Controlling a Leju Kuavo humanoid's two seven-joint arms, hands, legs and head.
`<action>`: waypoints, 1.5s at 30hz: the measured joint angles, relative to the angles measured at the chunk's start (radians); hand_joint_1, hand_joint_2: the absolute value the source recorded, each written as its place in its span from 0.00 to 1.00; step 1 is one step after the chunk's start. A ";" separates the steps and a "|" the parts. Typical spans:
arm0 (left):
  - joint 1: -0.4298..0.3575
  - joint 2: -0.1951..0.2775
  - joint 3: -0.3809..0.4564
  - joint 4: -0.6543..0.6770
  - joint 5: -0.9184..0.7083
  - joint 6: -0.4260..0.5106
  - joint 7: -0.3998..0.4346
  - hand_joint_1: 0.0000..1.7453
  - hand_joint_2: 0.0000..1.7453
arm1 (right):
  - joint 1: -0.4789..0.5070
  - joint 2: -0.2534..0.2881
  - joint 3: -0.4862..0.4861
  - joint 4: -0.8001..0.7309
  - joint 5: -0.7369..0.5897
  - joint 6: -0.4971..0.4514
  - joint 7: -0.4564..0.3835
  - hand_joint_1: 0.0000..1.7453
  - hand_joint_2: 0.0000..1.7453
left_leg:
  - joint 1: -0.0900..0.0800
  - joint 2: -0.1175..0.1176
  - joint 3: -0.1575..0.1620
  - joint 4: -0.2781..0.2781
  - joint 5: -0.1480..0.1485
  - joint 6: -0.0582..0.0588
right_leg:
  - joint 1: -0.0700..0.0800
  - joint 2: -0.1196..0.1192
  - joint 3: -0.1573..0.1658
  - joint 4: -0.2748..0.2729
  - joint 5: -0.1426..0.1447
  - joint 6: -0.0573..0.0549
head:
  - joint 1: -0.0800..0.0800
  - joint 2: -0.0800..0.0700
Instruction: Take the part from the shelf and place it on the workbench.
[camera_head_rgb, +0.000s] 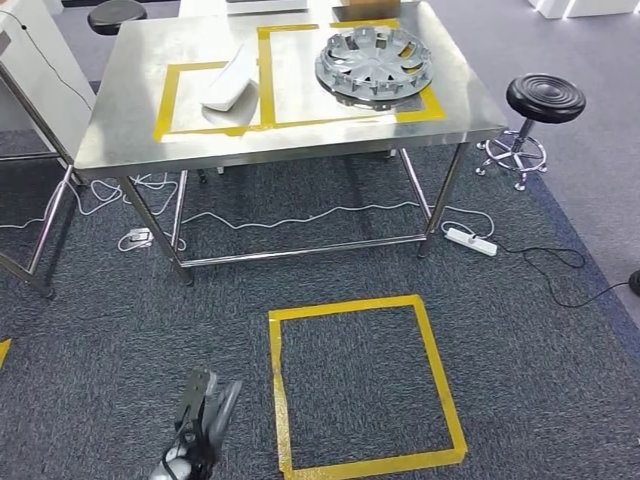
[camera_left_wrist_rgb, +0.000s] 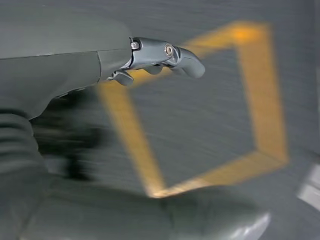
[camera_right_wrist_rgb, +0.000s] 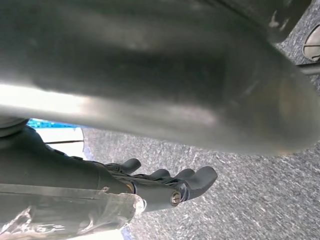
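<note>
Grey carpet floor (camera_head_rgb: 113, 330) bearing a yellow tape square (camera_head_rgb: 366, 385). A steel table (camera_head_rgb: 113, 125) on tubular legs stands beyond it, its top marked with yellow tape outlines (camera_head_rgb: 266, 75). Black round stool (camera_head_rgb: 545, 98) beside the table; white power strip (camera_head_rgb: 471, 241) and cables (camera_head_rgb: 302, 218) lie beneath.

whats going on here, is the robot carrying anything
No. The left robot hand hangs low over the grey carpet near a yellow tape square, holding nothing. The right robot hand also looks empty, fingers apart. Ahead, on the steel workbench, a silver wheel cover and a white part each lie in taped boxes.
</note>
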 joint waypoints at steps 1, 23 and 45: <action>0.007 0.002 0.014 0.042 0.005 0.016 0.035 0.00 0.00 | 0.001 0.000 -0.002 0.000 -0.002 -0.005 0.001 0.00 0.00 | 0.002 0.000 -0.001 -0.003 0.004 0.004 | 0.000 -0.002 -0.011 0.024 -0.020 0.005 | 0.002 0.000; 0.074 0.013 0.073 0.290 -0.080 0.273 0.357 0.00 0.00 | 0.002 -0.002 -0.079 0.000 -0.078 -0.059 -0.042 0.00 0.00 | 0.020 -0.002 -0.110 0.238 -0.088 -0.052 | -0.007 -0.010 0.031 -0.015 -0.005 -0.026 | -0.008 0.000; 0.074 0.004 -0.017 0.304 -0.230 0.273 0.465 0.00 0.00 | -0.003 -0.003 -0.080 0.000 -0.047 -0.160 0.045 0.00 0.00 | 0.003 0.014 -0.011 0.023 -0.002 -0.018 | 0.004 -0.025 0.042 -0.003 -0.025 -0.015 | -0.003 0.000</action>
